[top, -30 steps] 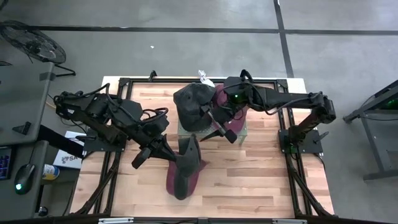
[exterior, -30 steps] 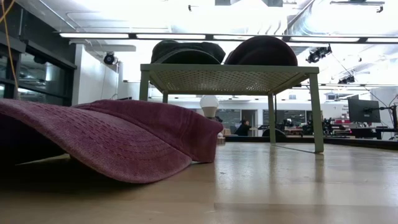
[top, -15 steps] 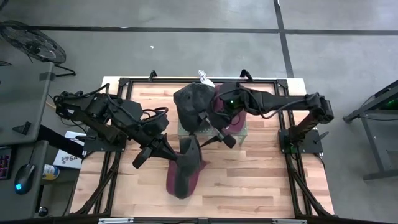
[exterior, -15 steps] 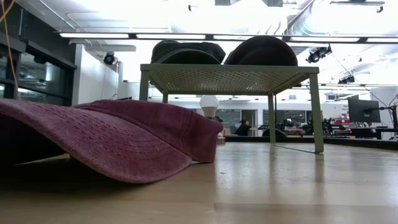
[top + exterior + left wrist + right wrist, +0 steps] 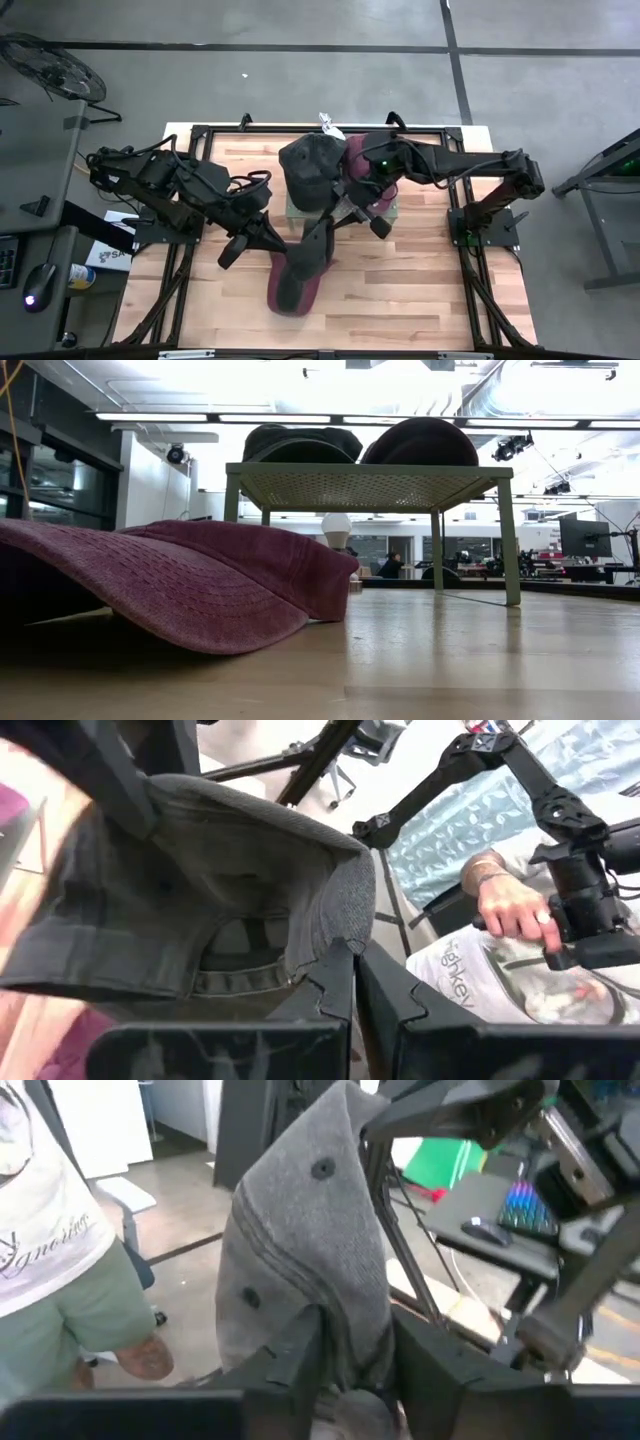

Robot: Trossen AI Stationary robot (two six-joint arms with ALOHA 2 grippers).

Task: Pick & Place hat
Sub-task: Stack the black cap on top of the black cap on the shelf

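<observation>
I read only part of one label: script lettering on a person's white shirt (image 5: 40, 1250) in the right wrist view, too cut off to make out. A second white shirt (image 5: 470, 975) in the left wrist view also carries print I cannot read.

My left hand (image 5: 352, 960) has its fingers pressed together on the rim of the grey hat (image 5: 220, 890), which hangs open-side toward that camera, showing its inner band. From above, the left hand (image 5: 272, 240) sits at mid desk, with the grey hat (image 5: 305, 255) held up between both arms. My right hand (image 5: 355, 1345) has its fingers set either side of a fold of the grey hat's crown (image 5: 310, 1250), still closing on the cloth. From above, the right hand (image 5: 335, 222) reaches in from the far right, just in front of the green rack (image 5: 390, 212).

A maroon hat (image 5: 295, 292) lies on the wooden desk (image 5: 420, 290) under the grey one; the low view shows its brim (image 5: 170, 585) flat on the boards, filling the near left. On the green mesh rack (image 5: 370, 478) rest two more hats, a dark one (image 5: 300, 442) and a maroon one (image 5: 420, 440), side by side. A person's hand (image 5: 510, 905) shows beyond the desk, near camera gear on another dark arm (image 5: 560, 810).
</observation>
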